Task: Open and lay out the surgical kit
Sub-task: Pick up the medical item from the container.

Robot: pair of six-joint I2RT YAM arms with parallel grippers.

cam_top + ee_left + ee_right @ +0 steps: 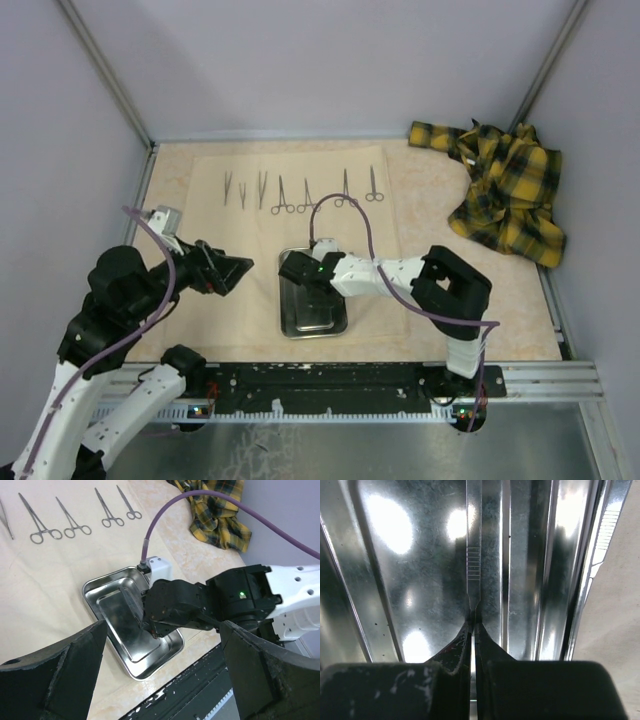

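Note:
The beige cloth wrap (225,225) lies spread flat on the table. Several forceps and tweezers (283,195) lie in a row along its far part, also in the left wrist view (67,526). The steel tray (292,322) sits at the cloth's near edge. My right gripper (322,300) reaches down into the tray (395,580) and is shut on a thin metal scalpel handle (474,555) with a ridged grip, lying along the tray floor. My left gripper (235,270) is open and empty, hovering just left of the tray (97,587).
A yellow-and-black plaid cloth (505,190) lies crumpled at the back right. A second ridged metal piece (606,527) shows at the tray's right wall. A purple cable (345,215) arcs over the cloth. The black mounting rail (330,380) runs along the near edge.

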